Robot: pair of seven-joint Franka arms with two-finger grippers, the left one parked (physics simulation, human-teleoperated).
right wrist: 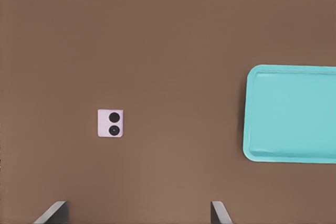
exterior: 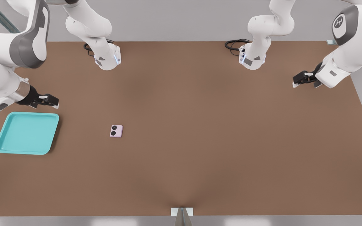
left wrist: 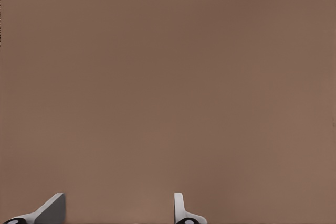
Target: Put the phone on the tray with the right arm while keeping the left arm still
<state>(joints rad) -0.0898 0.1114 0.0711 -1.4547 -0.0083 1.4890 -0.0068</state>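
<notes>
the small pale pink-lilac squarish phone lies flat on the brown table, its two round black lenses facing up, well apart from the shallow turquoise plastic tray that sits empty toward the front view's left. the white jointed right arm's black two-finger gripper hangs above the table just beyond the tray's far rim, nowhere near touching anything. in the right wrist view its two fingertips stand wide apart with bare table between them, so the claw is spread and empty.

the step in hand looks like the reach for the phone. to do it well i'd say the gripper should travel across to sit square over the slab, turn so the fingers straddle two opposite edges, then come straight down. the phone is thin and lies flush, so the tips need to get low beside its edges before closing, or they may skate over the top. a centred grip should keep it level for the carry to the tray.
</notes>
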